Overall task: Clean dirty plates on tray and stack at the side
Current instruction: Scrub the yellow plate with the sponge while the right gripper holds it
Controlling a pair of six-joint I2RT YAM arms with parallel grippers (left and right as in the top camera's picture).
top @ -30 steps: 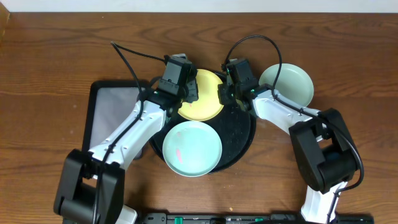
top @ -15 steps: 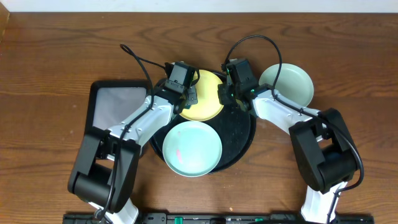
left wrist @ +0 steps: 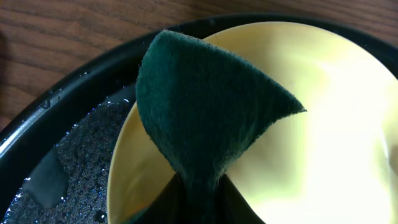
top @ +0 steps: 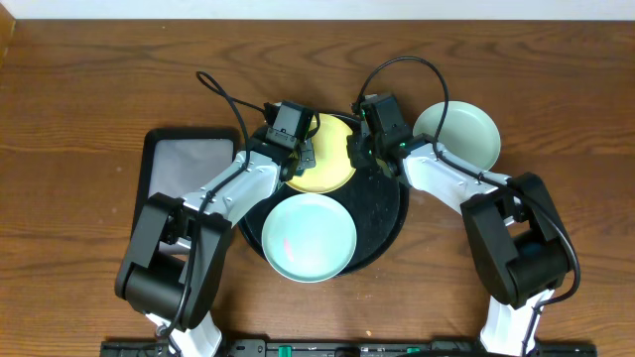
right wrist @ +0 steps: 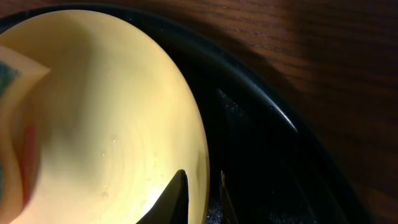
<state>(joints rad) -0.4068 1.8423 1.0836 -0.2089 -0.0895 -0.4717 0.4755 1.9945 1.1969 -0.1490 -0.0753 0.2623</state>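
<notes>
Looking down from overhead, find the tray (top: pixel 385 213) in the middle of the table (top: pixel 79 99), carrying two plates: the yellow plate (top: pixel 332 164) at its far edge and a mint plate (top: pixel 308 236) at its near edge, faintly smeared with red. See a second mint plate (top: pixel 458 136) resting on the table just right of the tray, off it. Note a rectangular tray (top: pixel 184 174) to the left, partly under the left arm. Spot the left gripper (top: pixel 304 151) over the yellow plate's left side and the right gripper (top: pixel 355 149) at its right rim, both too dark to read from up here.

Switching to the left wrist, see the sponge (left wrist: pixel 205 106), dark green, folded into a cone and rising from a pinch at the bottom edge of the view. Count the left gripper as clamped on it. Find it leaning over the yellow plate (left wrist: pixel 329 124), with the wet, beaded tray (left wrist: pixel 68 143) on the left and table beyond.

Turning to the right wrist, find the right gripper (right wrist: pixel 202 196) straddling the rim of the yellow plate (right wrist: pixel 112 112): one of the fingers (right wrist: pixel 178 190) inside the bowl, the other outside over the tray (right wrist: pixel 267 143), set close together. Cannot tell whether pressing the rim or just clear of it. See a blurred pale flap (right wrist: pixel 12 124) with a red streak at the far left edge.
</notes>
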